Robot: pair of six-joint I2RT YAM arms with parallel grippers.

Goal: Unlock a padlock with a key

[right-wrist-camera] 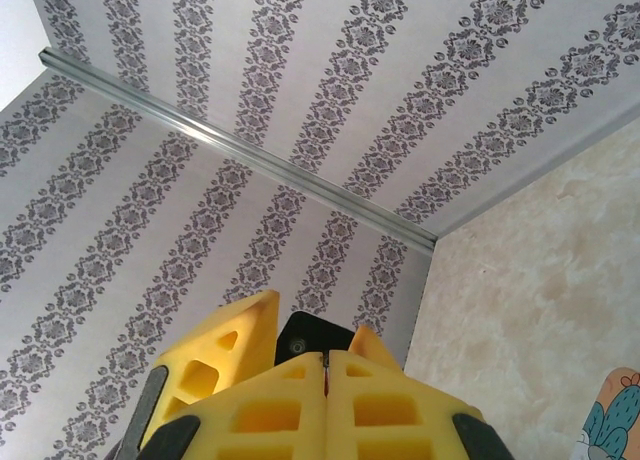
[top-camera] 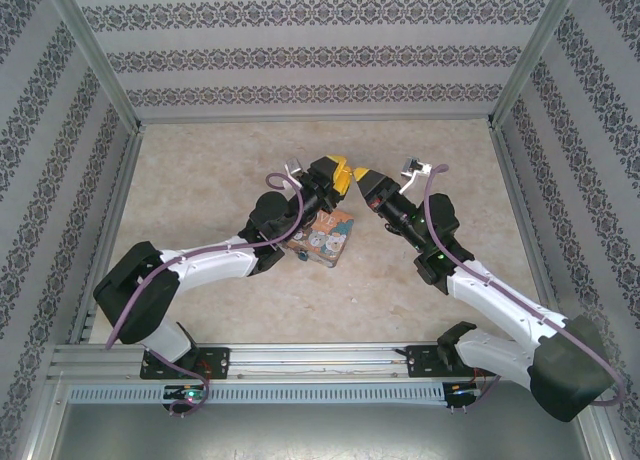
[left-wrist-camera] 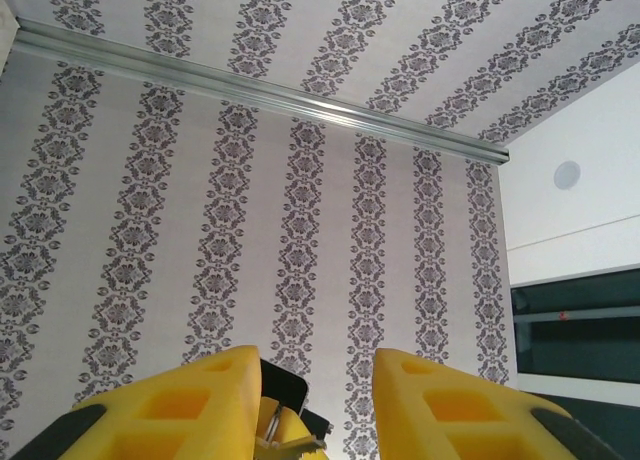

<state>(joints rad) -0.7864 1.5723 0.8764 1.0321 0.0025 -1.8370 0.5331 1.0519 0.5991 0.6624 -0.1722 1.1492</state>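
Silver bent wire, the padlock [left-wrist-camera: 275,432] shackle as far as I can tell, sits low inside my parted left pincer [left-wrist-camera: 315,355]. My right pincer [right-wrist-camera: 323,358] is clenched; on the key or not, I cannot tell.

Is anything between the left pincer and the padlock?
Nothing visible does. What looks like the padlock, a small brass-yellow piece with silver wire, sits between the fingers of the left pincer; the shut right pincer meets that pincer tip to tip.
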